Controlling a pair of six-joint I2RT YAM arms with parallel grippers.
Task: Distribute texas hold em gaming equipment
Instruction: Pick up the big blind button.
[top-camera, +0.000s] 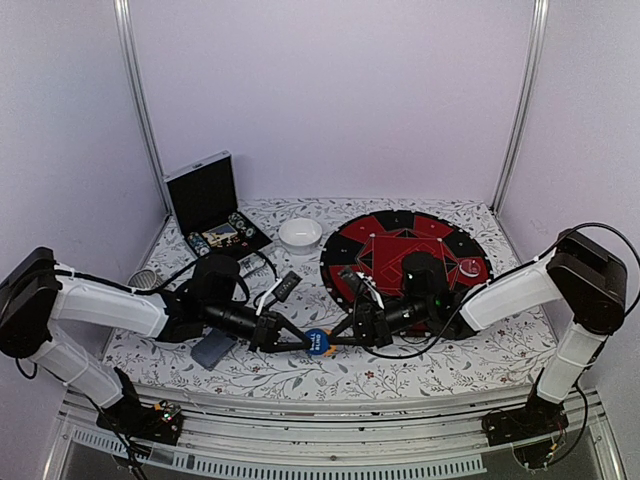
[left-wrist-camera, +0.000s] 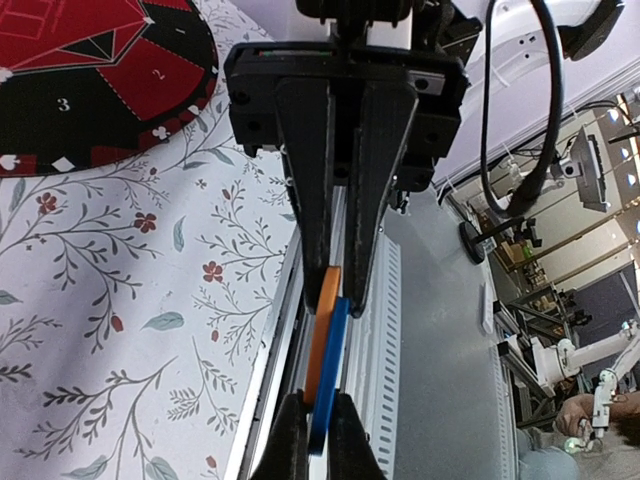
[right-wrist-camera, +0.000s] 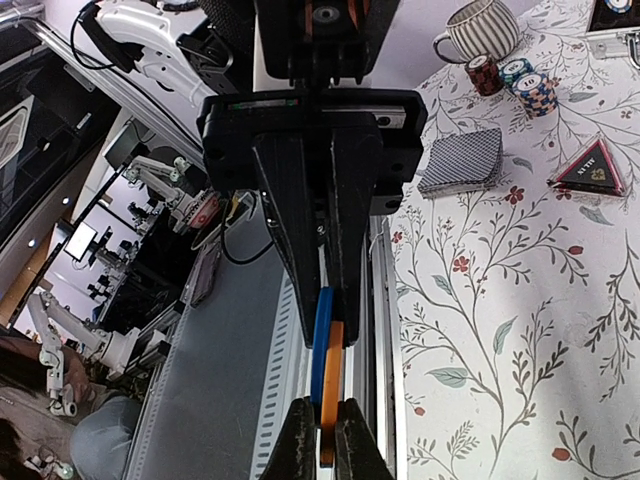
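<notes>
A blue marker disc (top-camera: 317, 342) and an orange marker disc (top-camera: 331, 352) are held face to face above the front middle of the table. My left gripper (top-camera: 300, 342) is shut on the pair from the left and my right gripper (top-camera: 340, 337) from the right. The left wrist view shows my left gripper (left-wrist-camera: 338, 290) clamping the orange disc (left-wrist-camera: 324, 330) and blue disc (left-wrist-camera: 331, 385), with the right gripper's fingers (left-wrist-camera: 290, 445) on their far edge. The right wrist view mirrors this: my right gripper (right-wrist-camera: 328, 300), blue disc (right-wrist-camera: 321, 345), orange disc (right-wrist-camera: 332, 390).
A deck of cards (top-camera: 212, 348) (right-wrist-camera: 462, 160) lies under the left arm. Chip stacks (right-wrist-camera: 535, 92) and a striped mug (right-wrist-camera: 480, 25) stand behind it. The open black case (top-camera: 208, 205), white bowl (top-camera: 300, 233) and round red-black mat (top-camera: 405, 250) sit further back.
</notes>
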